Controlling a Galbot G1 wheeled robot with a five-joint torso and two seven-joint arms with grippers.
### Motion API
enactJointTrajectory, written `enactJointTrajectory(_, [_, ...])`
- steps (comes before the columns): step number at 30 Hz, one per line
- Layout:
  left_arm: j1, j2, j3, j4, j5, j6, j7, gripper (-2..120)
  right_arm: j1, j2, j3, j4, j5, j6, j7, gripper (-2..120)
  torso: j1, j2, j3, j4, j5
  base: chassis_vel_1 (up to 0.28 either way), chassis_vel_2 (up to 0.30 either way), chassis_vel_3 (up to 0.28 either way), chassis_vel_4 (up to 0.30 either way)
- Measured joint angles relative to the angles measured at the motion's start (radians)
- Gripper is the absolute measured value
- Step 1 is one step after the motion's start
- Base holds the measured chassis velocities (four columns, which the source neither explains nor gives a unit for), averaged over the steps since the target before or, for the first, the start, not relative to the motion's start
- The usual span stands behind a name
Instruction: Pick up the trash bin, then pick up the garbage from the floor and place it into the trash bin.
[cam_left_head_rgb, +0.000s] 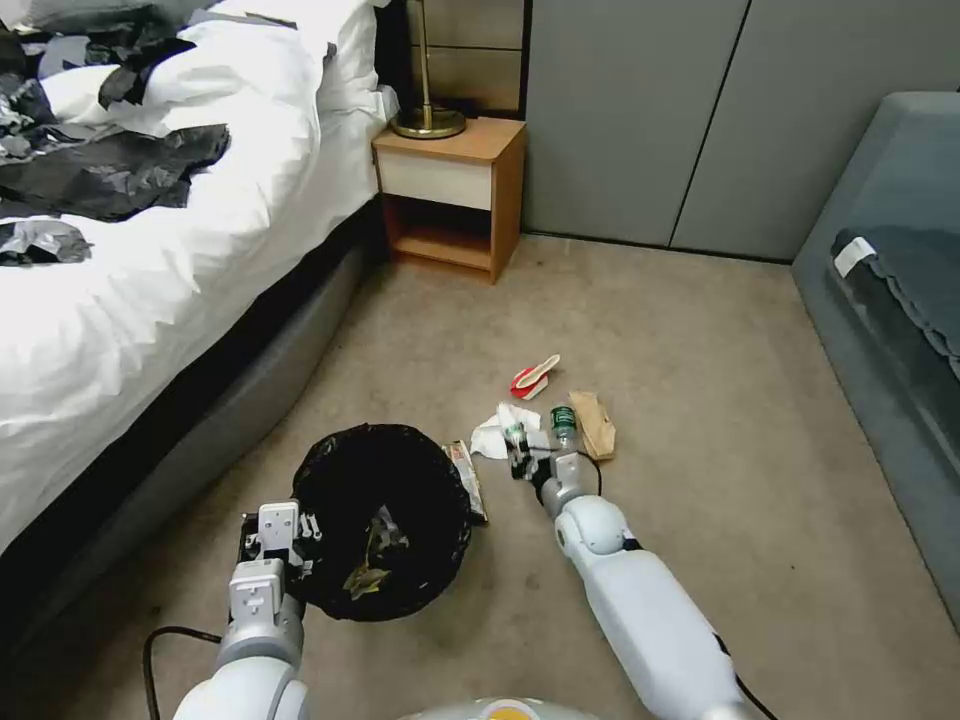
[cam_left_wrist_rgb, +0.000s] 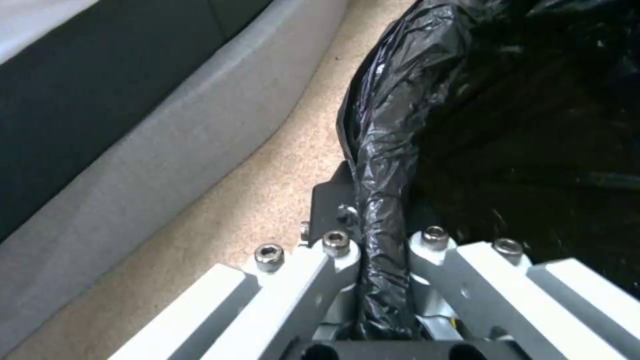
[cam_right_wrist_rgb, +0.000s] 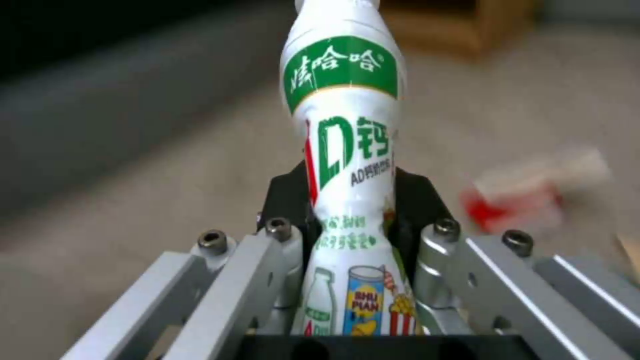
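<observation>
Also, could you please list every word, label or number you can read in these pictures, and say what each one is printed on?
"娃哈哈": white letters on the green band of the bottle clamped in the right gripper.
"AD钙": large green characters on the bottle's middle.
"SHU PIAN": on a pictured can near the bottle's base.
The small line under "AD钙" is too small to read.
The red-and-white packet and the trash bin in the left gripper show no readable text.

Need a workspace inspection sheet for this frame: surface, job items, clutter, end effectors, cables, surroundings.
Surface: beige carpet.
Job items: trash bin, litter inside; white bottle; tissue; green-labelled bottle; brown bag; red-white packet; wrapper beside bin.
Clutter: black sheets on bed.
End effectors: left end effector clamps bin rim; right end effector grips white bottle.
Cables: black cable by left arm.
Surroundings: bed, nightstand, lamp, wardrobe.
</observation>
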Motion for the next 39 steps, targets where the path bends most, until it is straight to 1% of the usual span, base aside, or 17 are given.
enactJointTrajectory(1, [0.0,0.0,0.0,0.0,0.0,0.0,0.0,1,0.0,0.0,0.0,0.0,0.0,0.0,0.0,17,0.0,0.0,0.0,0.0,0.0,0.0,0.0,0.0,0.0])
enactJointTrajectory(3, [0.0,-0.001,0.003,0.006,-0.001,0.0,0.0,1,-0.043,-0.02,-0.015,0.105,0.015,0.077,-0.065,17,0.0,0.0,0.0,0.0,0.0003,0.0,0.0,0.0,0.0])
enactJointTrajectory(4, [0.0,0.0,0.004,0.011,-0.002,0.0,0.0,1,-0.085,-0.041,-0.041,0.205,0.027,0.137,-0.121,17,0.0,0.0,0.0,0.0,0.0001,0.0,0.0,0.0,0.0])
enactJointTrajectory(5, [0.0,0.0,0.004,0.011,-0.002,0.0,0.0,1,-0.085,-0.041,-0.041,0.205,0.027,0.137,-0.121,17,0.0,0.0,0.0,0.0,0.0001,0.0,0.0,0.0,0.0])
enactJointTrajectory(8, [-0.002,0.001,0.004,0.016,-0.004,0.001,0.0,1,-0.148,-0.075,-0.11,0.332,0.03,0.194,-0.158,16,0.0,0.0,0.0,0.0,0.0001,0.0,0.0,0.0,0.0])
enactJointTrajectory(9, [-0.002,0.001,0.004,0.016,-0.004,0.001,0.0,1,-0.148,-0.075,-0.11,0.332,0.03,0.194,-0.158,16,0.0,0.0,0.0,0.0,0.0001,0.0,0.0,0.0,0.0])
enactJointTrajectory(11, [-0.005,0.002,0.004,0.016,-0.006,0.003,0.0,1,-0.174,-0.094,-0.167,0.373,0.025,0.208,-0.156,16,0.0,0.0,0.0,0.0001,0.0001,0.0,0.0,0.0,0.0])
enactJointTrajectory(12, [-0.005,0.002,0.004,0.016,-0.006,0.003,0.0,1,-0.174,-0.094,-0.167,0.373,0.025,0.208,-0.156,16,0.0,0.0,0.0,0.0001,0.0001,0.0,0.0,0.0,0.0])
enactJointTrajectory(16, [-0.011,0.0,0.004,0.021,-0.007,0.004,0.001,1,-0.191,-0.121,-0.254,0.388,0.016,0.217,-0.14,16,0.0,0.0,0.0,0.0001,0.0002,0.0,0.0,0.0,0.0])
enactJointTrajectory(19, [-0.014,-0.001,0.008,0.029,-0.007,0.004,0.001,1,-0.214,-0.138,-0.31,0.358,-0.011,0.235,-0.13,16,0.0,0.0,0.0,0.0001,0.0001,0.0,0.0,0.0,0.0])
enactJointTrajectory(25, [-0.016,-0.002,0.012,0.031,-0.005,0.004,0.0,1,-0.219,-0.141,-0.326,0.287,-0.029,0.256,-0.117,15,0.0,0.0,0.0,0.0003,-0.0012,0.0,0.0,0.0,0.0])
enactJointTrajectory(31, [-0.013,-0.002,0.013,0.031,-0.004,0.004,-0.001,1,-0.2,-0.131,-0.333,0.242,-0.019,0.246,-0.106,17,0.0,0.0,0.0,0.0,0.0003,0.0,0.0,0.0,0.0])
enactJointTrajectory(32, [-0.012,-0.002,0.013,0.031,-0.004,0.004,-0.001,1,-0.199,-0.131,-0.334,0.241,-0.016,0.243,-0.104,22,0.0,0.0,0.0,0.0,0.0002,0.0,0.0,0.0,0.0])
enactJointTrajectory(34, [-0.012,-0.002,0.013,0.031,-0.004,0.004,-0.001,1,-0.198,-0.131,-0.335,0.241,-0.015,0.241,-0.103,25,0.0,0.0,0.0,-0.0001,0.0002,0.0,0.0,0.0,0.0])
enactJointTrajectory(36, [-0.013,-0.001,0.013,0.03,-0.004,0.004,-0.001,1,-0.197,-0.132,-0.338,0.24,-0.013,0.237,-0.102,36,0.0,0.0,0.0,0.0,0.0003,0.0,0.0,0.0,0.0])
enactJointTrajectory(37, [-0.013,-0.001,0.013,0.03,-0.004,0.004,-0.001,1,-0.197,-0.132,-0.338,0.24,-0.013,0.237,-0.102,36,0.0,0.0,0.0,0.0,0.0003,0.0,0.0,0.0,0.0])
enactJointTrajectory(39, [-0.012,-0.001,0.013,0.03,-0.004,0.004,-0.001,1,-0.196,-0.132,-0.338,0.24,-0.011,0.234,-0.102,45,0.0,0.0,0.0,0.0001,0.0004,0.0,0.0,0.0,0.0])
